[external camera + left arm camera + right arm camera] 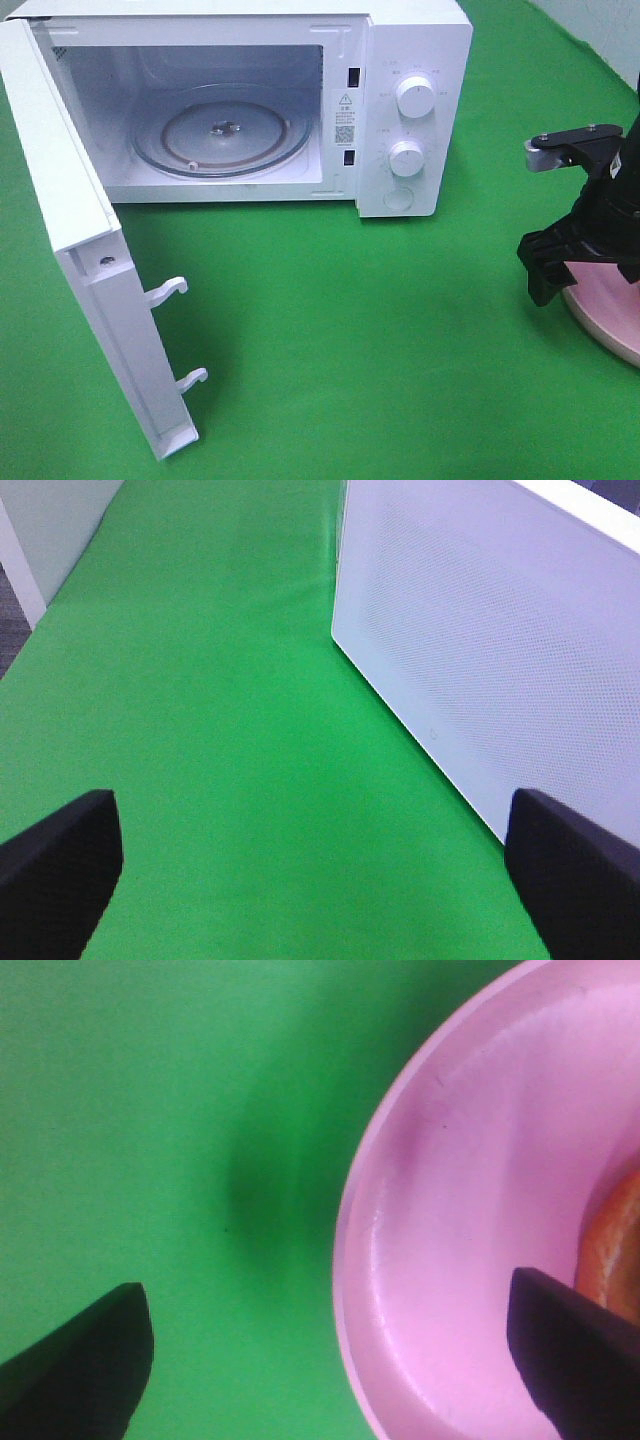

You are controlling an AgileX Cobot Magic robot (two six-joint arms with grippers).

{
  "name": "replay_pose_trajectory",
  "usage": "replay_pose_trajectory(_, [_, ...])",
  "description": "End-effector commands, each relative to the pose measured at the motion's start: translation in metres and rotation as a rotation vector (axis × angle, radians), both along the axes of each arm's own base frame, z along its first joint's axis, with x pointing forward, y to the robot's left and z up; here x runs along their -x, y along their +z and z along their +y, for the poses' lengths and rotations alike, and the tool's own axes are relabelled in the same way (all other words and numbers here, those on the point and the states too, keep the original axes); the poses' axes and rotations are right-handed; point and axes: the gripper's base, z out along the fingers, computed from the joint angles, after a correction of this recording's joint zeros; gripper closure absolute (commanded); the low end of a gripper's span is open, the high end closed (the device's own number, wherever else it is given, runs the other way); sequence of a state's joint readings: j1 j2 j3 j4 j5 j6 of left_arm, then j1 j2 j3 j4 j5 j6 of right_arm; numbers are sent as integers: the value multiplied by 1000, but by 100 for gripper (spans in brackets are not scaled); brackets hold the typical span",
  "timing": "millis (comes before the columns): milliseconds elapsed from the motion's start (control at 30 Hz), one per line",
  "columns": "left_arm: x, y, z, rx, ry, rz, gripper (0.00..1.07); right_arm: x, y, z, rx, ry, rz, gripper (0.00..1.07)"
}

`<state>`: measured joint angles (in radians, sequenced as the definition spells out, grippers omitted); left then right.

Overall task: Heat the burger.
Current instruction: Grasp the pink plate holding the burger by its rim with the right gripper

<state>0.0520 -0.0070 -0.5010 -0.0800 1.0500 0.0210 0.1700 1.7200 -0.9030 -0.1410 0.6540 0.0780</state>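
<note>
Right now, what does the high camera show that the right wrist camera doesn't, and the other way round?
Only the high view: the white microwave, its door swung open, the glass turntable inside, and two knobs.
Only the right wrist view: an orange sliver of the burger lying on the pink plate, close to one fingertip.
Both: that plate, the green cloth and the open right gripper at the plate's rim.
</note>
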Motion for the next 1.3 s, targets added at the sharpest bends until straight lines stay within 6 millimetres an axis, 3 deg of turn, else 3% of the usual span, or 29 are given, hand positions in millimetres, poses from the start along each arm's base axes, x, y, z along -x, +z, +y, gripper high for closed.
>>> replay_pose_trajectory(33, [3,0,0,1,-2,-28,10,-4,-5,-1,1,15,-8,18])
replay_pose_trajectory(567, [3,0,0,1,-2,-28,10,-17,-42,-5,-12,0,-3,21])
replay_pose_trajectory(1100, [3,0,0,1,-2,-28,10,-21,-54,-16,-2,-10,-10,24])
replay_pose_trajectory(1267, [3,0,0,1,-2,-28,10,-21,-55,-16,-2,-9,-8,30])
replay_pose_trajectory(1300, [3,0,0,1,-2,-28,10,-21,-55,-16,0,-8,-5,35])
